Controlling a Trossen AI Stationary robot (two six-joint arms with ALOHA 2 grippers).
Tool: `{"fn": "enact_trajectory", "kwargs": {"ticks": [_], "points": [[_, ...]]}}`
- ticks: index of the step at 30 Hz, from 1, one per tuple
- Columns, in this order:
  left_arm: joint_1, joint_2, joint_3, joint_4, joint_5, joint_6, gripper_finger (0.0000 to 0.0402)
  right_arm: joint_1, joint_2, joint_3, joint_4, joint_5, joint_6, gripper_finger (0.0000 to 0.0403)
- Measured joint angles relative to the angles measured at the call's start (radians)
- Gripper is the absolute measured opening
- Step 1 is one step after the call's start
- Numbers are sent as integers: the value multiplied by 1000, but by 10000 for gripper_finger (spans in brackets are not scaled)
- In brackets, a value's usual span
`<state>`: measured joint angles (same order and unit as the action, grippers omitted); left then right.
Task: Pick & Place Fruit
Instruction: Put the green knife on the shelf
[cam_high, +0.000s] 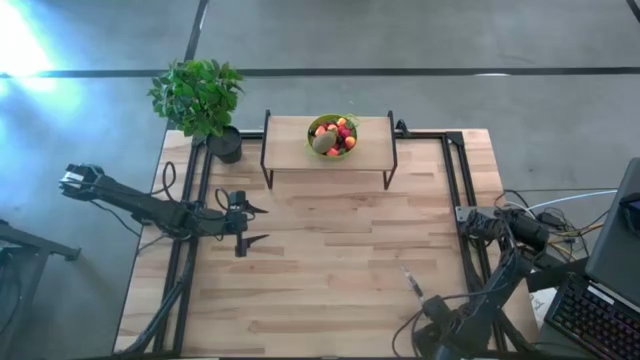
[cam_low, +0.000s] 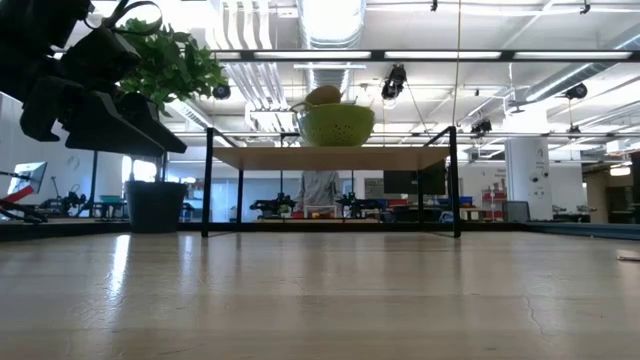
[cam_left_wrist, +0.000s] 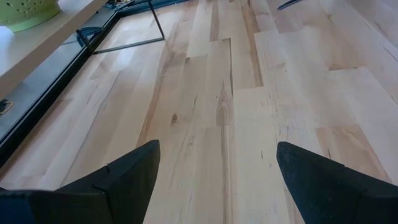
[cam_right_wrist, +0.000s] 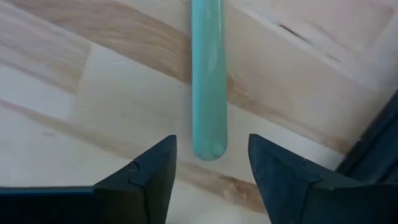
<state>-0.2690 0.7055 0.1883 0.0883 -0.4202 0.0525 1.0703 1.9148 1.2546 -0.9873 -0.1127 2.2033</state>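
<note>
The fruit (cam_high: 333, 138) is all piled in the green bowl (cam_high: 319, 150) on the little shelf (cam_high: 290, 140), well away from both arms. Right end effector (cam_right_wrist: 211, 165) sits low over the bench (cam_high: 330, 260), fingers spread apart, with the green knife handle (cam_right_wrist: 207, 81) lying just ahead between them, looks like not touching, hard to say. Left end effector (cam_high: 250, 224) hangs wide open, nothing in it.

- Ahead of the left pincer (cam_high: 252, 226), bare worktop (cam_high: 340, 270) runs unobstructed.
- To one side of it, the shelf (cam_high: 328, 147) legs and a potted plant (cam_high: 200, 100) block passage.
- A knife (cam_right_wrist: 208, 81) handle lies between the right pincer (cam_right_wrist: 211, 171) fingers.
</note>
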Motion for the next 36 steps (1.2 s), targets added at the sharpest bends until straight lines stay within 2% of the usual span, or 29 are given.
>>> {"fn": "enact_trajectory", "kwargs": {"ticks": [4, 8, 23, 36], "points": [[0, 0, 0, 0, 0, 0, 328, 17, -7, -63, 100, 9, 21, 199], [0, 0, 0, 0, 0, 0, 328, 18, -15, -121, 187, 12, 21, 184], [0, 0, 0, -3, 0, 0, 328, 18, -32, -158, 221, 40, -8, 72], [0, 0, 0, -4, 0, 0, 328, 19, -37, -145, 206, 63, -17, 68]]}}
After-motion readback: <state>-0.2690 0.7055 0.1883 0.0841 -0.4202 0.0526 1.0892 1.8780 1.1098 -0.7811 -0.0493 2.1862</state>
